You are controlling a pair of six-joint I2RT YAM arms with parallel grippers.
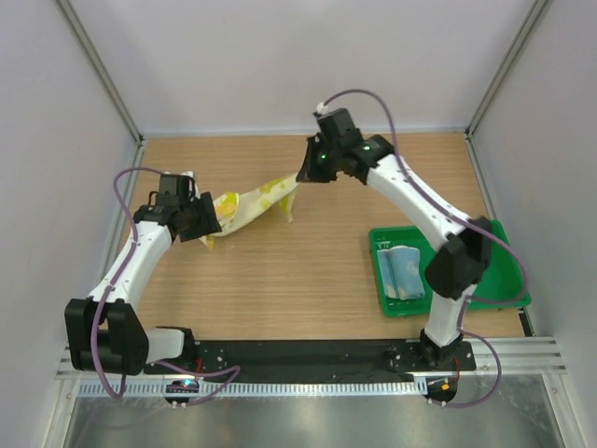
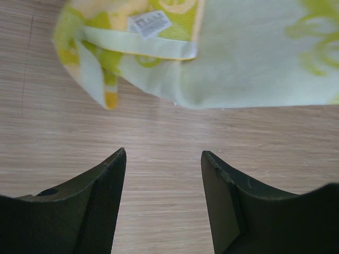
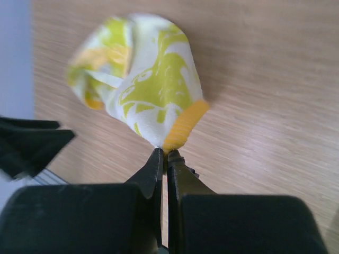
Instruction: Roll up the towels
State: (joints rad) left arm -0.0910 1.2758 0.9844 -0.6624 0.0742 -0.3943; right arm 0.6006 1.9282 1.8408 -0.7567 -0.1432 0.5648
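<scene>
Left arm point(image 1: 131, 266), right arm point(image 1: 415, 196): white link shells, black joint housings; purple cable point(image 1: 357, 91) looped along each; green lights point(image 1: 367, 147) at right wrist; left pincer point(image 2: 163, 159), right pincer point(image 3: 165, 153): matte black tapered fingers; black base rail point(image 1: 308, 353).

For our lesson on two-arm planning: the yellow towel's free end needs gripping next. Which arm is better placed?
The left arm: its jaws stand open short of the free end of the yellow towel, holding nothing. The right arm has jaws shut on the opposite corner.
</scene>
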